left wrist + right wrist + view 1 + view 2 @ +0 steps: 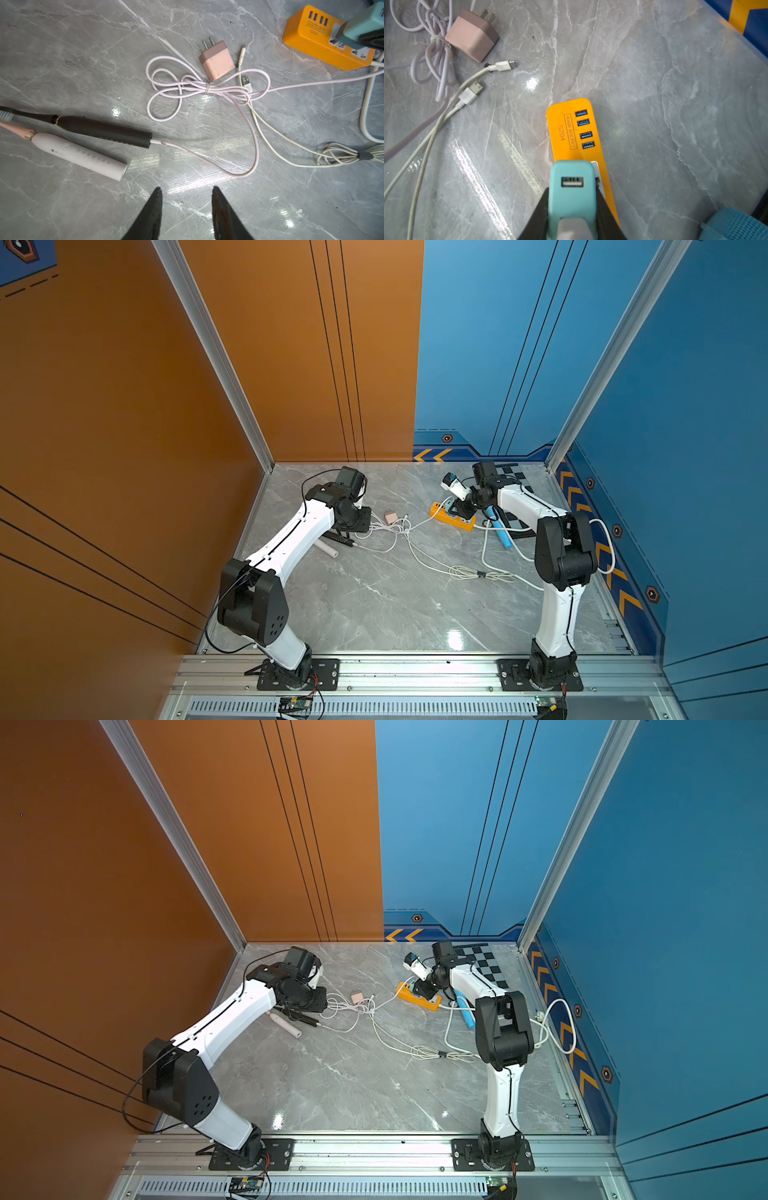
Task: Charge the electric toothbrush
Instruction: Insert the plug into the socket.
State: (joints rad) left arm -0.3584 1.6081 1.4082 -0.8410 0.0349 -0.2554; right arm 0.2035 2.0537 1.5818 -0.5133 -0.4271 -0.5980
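On the bench (pixel 270 207), the black toothbrush (pixel 104 131) is being shown lying just ahead of the left end effector (pixel 187 188), the nearer one. It is lying crosswise to that reach, with a cable (pixel 239 174) plugged into its base. That end effector is being kept released and empty. A teal adapter (pixel 572 182) is being grasped by the right end effector (pixel 572 192) at the orange power strip (pixel 562 128), on which "4USB SOCKET S204" is being read.

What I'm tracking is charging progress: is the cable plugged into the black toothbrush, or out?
In. In the left wrist view, the cable ends seated in the base of the black toothbrush.
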